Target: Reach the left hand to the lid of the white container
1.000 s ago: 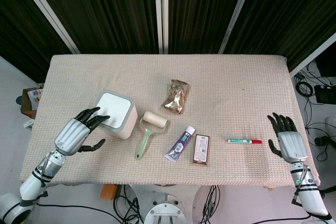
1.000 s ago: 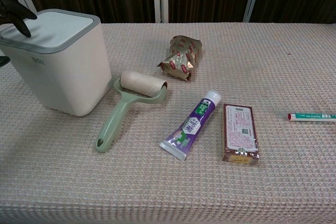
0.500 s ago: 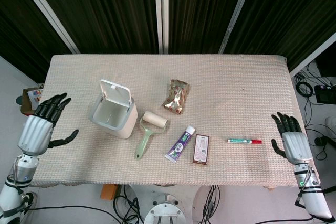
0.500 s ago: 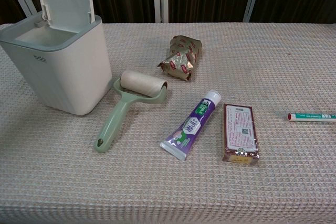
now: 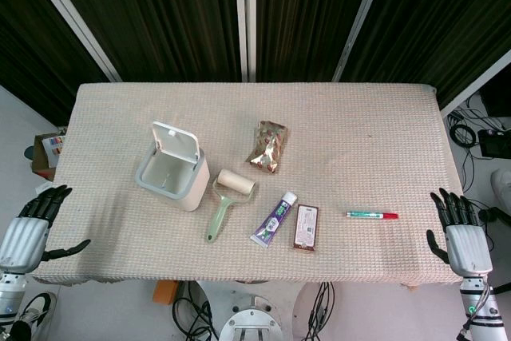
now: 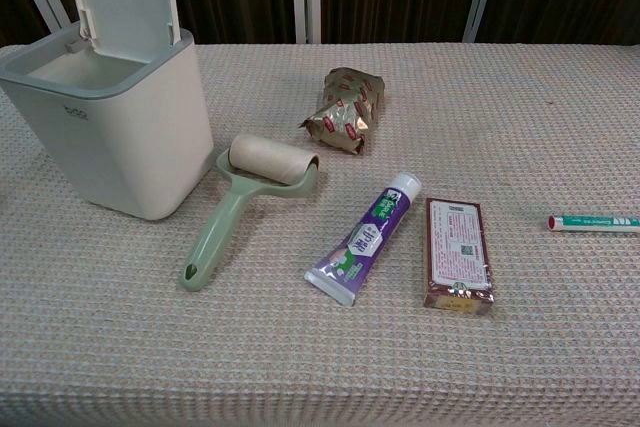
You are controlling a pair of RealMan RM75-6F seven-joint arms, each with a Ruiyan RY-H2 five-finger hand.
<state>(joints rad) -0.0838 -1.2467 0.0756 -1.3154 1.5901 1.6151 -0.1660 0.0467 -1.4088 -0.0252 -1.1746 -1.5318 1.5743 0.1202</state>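
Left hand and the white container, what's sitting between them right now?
Nothing: in the head view only bare table cloth lies between the left hand and the white container, lid up.

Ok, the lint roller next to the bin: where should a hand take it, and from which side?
Probably by the green handle of the lint roller, not the paper roll. The handle lies flat, pointing toward the near table edge and slightly left, with open cloth on both sides. Coming from above and the near side with the left hand looks best; the white container crowds the roll end.
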